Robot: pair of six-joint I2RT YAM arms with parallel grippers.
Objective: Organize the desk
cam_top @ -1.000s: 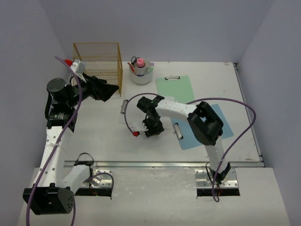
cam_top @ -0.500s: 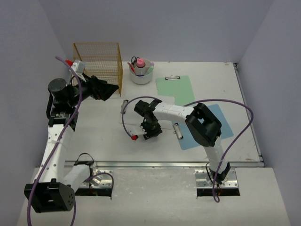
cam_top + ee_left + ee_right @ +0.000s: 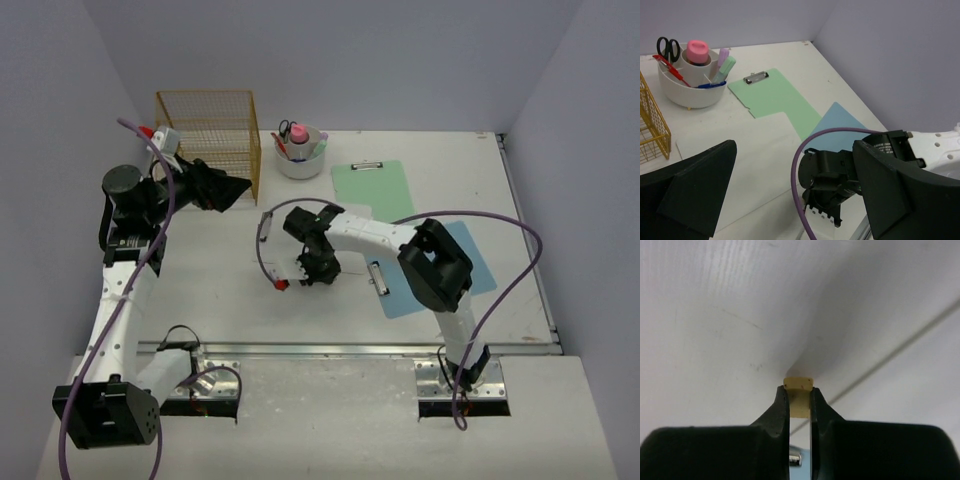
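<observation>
The desk (image 3: 200,270) is a white tabletop between pale lavender walls. My right gripper (image 3: 312,272) points down at its middle. In the right wrist view my right gripper (image 3: 799,390) is shut on a small pale yellow block (image 3: 798,382) that touches the white surface. From the left wrist view the right arm's black wrist (image 3: 840,172) shows low over the desk. My left gripper (image 3: 226,190) hovers by the wire basket. In its own view my left gripper (image 3: 790,195) stands wide open with nothing between its fingers (image 3: 692,192).
A gold wire basket (image 3: 210,135) stands at the back left. Beside it is a white organiser (image 3: 300,152) holding scissors, pens and a pink-capped bottle. A green clipboard (image 3: 375,190) and a blue clipboard (image 3: 445,262) lie to the right. A metal rail (image 3: 350,348) runs along the front edge.
My right gripper has slid a little left and back over the desk, and its jaws have closed on the small yellow block. The left arm has hardly moved.
</observation>
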